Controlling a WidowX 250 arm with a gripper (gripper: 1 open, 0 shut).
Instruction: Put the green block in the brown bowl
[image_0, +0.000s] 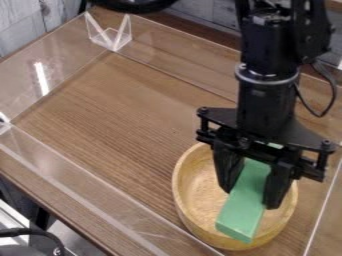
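A: So, how much of the task can be judged done?

B: Most of it. The green block (246, 205) is seen over the brown bowl (191, 196), tilted, with its lower end above the bowl's near rim and its upper end up between the fingers of the tool (257, 182).

A: Is the block released?

B: That is not shown. The tool is closed on the green block, its dark fingers drawn in against the upper part, and it is pointed steeply down over the bowl.

A: What is left, then?

B: Only the letting-go and the withdrawal, it is judged. The wooden bench (120, 110) around the bowl is seen bare of other blocks, within clear walls (54, 70).
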